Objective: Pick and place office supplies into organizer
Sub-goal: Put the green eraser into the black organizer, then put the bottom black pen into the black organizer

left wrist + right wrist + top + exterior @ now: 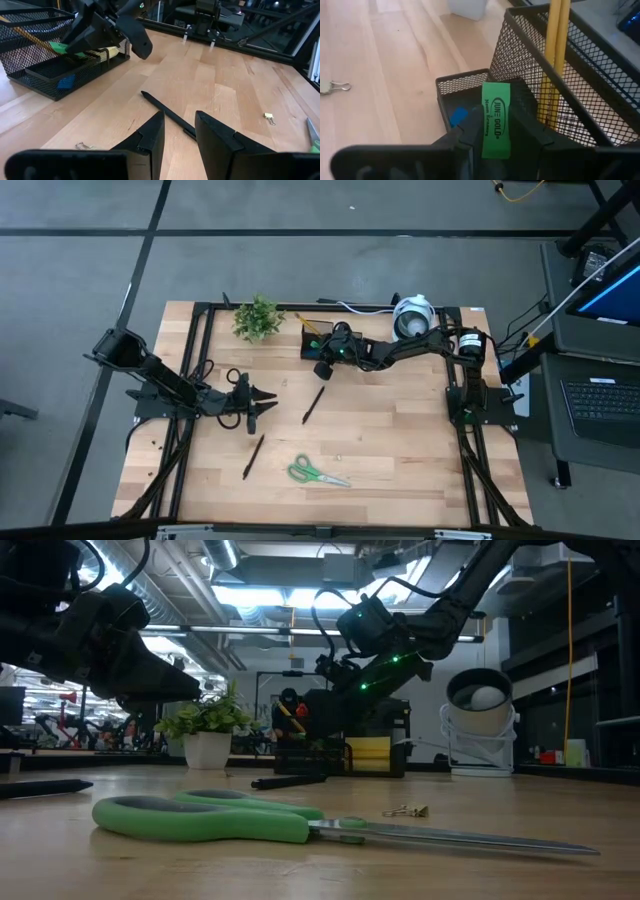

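The black mesh organizer (520, 55) stands at the far middle of the table (400, 440), with two wooden pencils (555, 55) upright in its tall section and a blue piece (458, 116) in its low tray. My right gripper (496, 137) hovers over that tray, shut on a green piece (496, 120). A yellow sticky-note pad (112, 51) sits in the organizer's side. Two black pens (313, 404) (253, 455) and the green-handled scissors (318, 473) lie flat on the table. My left gripper (179, 132) stands open at the left, a pen (167, 114) lying beyond its fingers. My right gripper pinches the green piece by its two long edges (485, 131) between the two fingers, its printed face up. The fingers slant down from the table's right side and lie along the piece. Its free end (496, 90) sticks out over the organizer's low tray.
A small potted plant (258, 318) stands left of the organizer, and a round white device (412, 315) with a cord to its right. Small binder clips (270, 116) (335, 86) lie loose on the wood. Bare table stretches along the near right.
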Motion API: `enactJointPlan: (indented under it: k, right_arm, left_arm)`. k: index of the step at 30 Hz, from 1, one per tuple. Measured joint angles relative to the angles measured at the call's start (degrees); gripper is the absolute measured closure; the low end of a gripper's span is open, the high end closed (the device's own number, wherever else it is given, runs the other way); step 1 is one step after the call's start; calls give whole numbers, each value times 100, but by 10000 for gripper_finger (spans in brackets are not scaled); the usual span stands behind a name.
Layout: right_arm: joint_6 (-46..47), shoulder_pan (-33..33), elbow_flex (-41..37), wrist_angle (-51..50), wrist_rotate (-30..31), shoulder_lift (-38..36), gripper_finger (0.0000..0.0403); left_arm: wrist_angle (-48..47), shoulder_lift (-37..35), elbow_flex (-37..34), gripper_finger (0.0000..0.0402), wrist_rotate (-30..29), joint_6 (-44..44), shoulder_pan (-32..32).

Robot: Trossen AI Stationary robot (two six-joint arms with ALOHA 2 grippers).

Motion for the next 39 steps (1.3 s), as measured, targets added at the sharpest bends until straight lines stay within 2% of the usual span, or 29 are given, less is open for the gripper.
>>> enactJointPlan:
  k: [6,18,23,27,29,32,36,39]
  right_arm:
    - [-133,0,0,4,0,0,311]
    - [38,12,2,142,-2,-24,223]
    - [9,205,205,89,4,-133,217]
    - [-429,476,536,-116,-18,-272,217]
    - [-564,595,698,-500,89,-341,217]
    - [-581,786,793,-1037,507,-526,220]
    - [-559,1067,796,-1625,920,-881,243]
    - [-420,1289,798,-1985,946,-1106,270]
  left_arm:
    - [0,0,0,300,0,-5,-1]
    - [2,0,-2,300,2,-16,-2]
    - [-2,0,67,300,82,-17,-11]
    - [-154,-2,493,300,223,316,-100]
    - [-547,-2,820,300,212,580,-193]
    - [-1632,-2,1407,300,199,732,-334]
    - [-3965,-2,2366,300,-113,432,-513]
    - [-5765,0,3137,300,-266,-102,-705]
